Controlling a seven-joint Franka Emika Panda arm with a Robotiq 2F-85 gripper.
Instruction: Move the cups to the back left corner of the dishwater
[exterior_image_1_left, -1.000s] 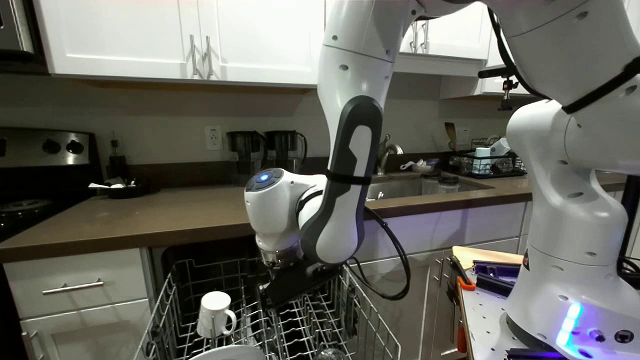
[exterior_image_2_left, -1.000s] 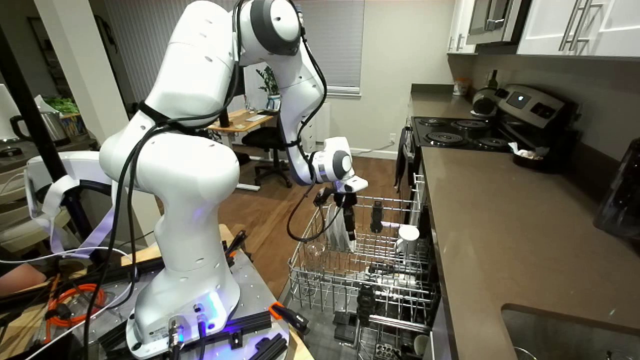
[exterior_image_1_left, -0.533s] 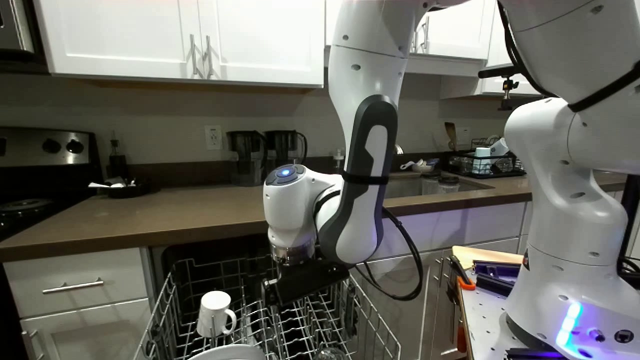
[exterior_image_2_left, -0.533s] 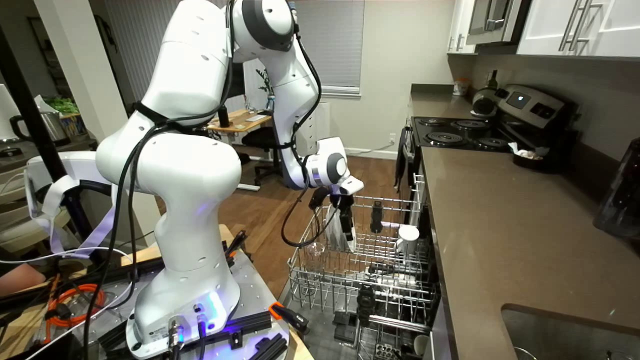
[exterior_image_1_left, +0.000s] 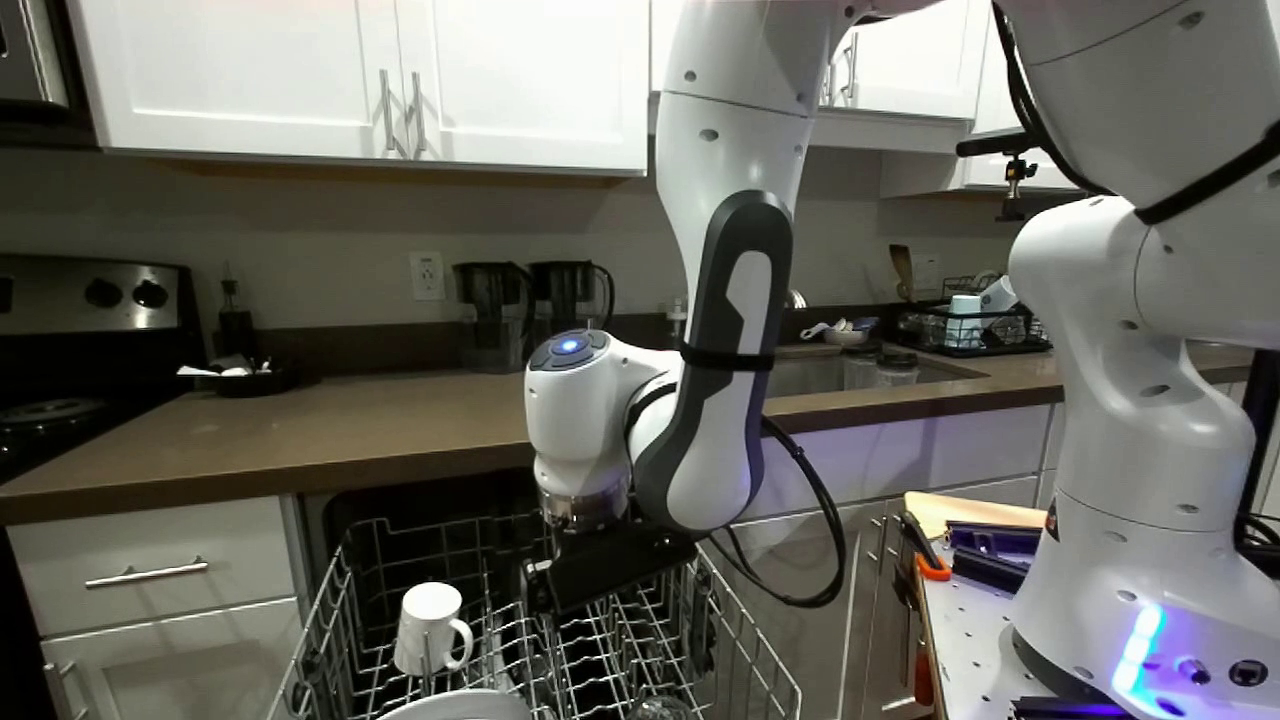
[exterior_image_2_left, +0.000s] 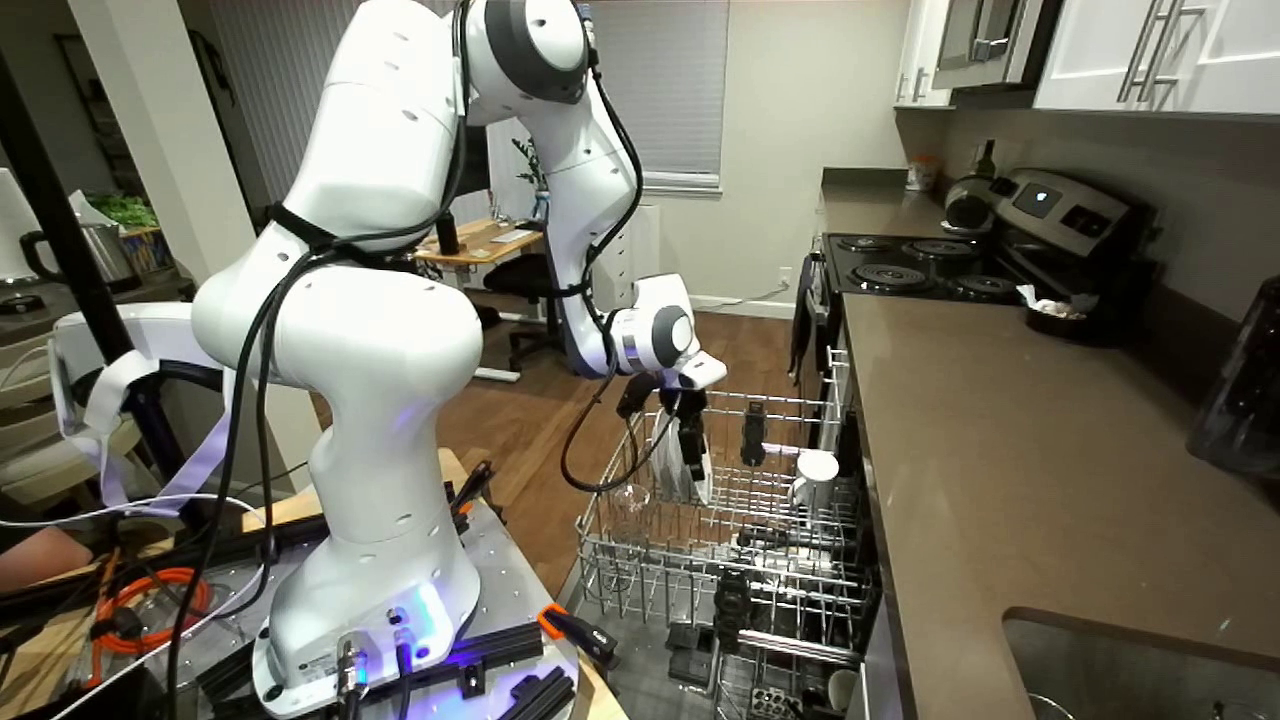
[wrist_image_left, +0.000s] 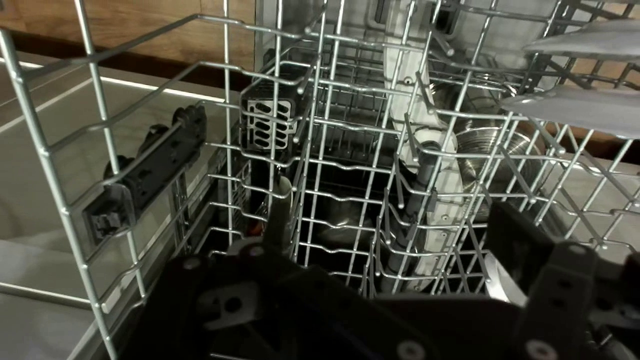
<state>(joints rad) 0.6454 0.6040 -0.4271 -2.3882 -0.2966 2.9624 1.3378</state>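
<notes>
A white mug (exterior_image_1_left: 428, 628) stands upside down in the dishwasher's upper rack (exterior_image_2_left: 720, 555), on the counter side; it also shows in an exterior view (exterior_image_2_left: 816, 472). A clear glass (exterior_image_2_left: 630, 512) stands in the rack on the opposite side; its top just shows in an exterior view (exterior_image_1_left: 660, 708). My gripper (exterior_image_1_left: 552, 592) hangs low over the rack, apart from the mug and to its right there. In the wrist view the gripper (wrist_image_left: 397, 230) has its black fingers wide apart, with only rack wires between them. A white piece partly hidden behind one finger cannot be identified.
White plates (exterior_image_2_left: 682, 462) stand in the rack close to my gripper, and they show in the wrist view (wrist_image_left: 580, 107). Rack tines (wrist_image_left: 400, 185) stick up below. The brown countertop (exterior_image_1_left: 380, 425) overhangs the rack's back. A dish basket with cups (exterior_image_1_left: 965, 325) stands beyond the sink.
My arm has shifted a little rightward in an exterior view, but my gripper has hardly moved, and both have been almost still since half a second ago. The mug has not moved.
</notes>
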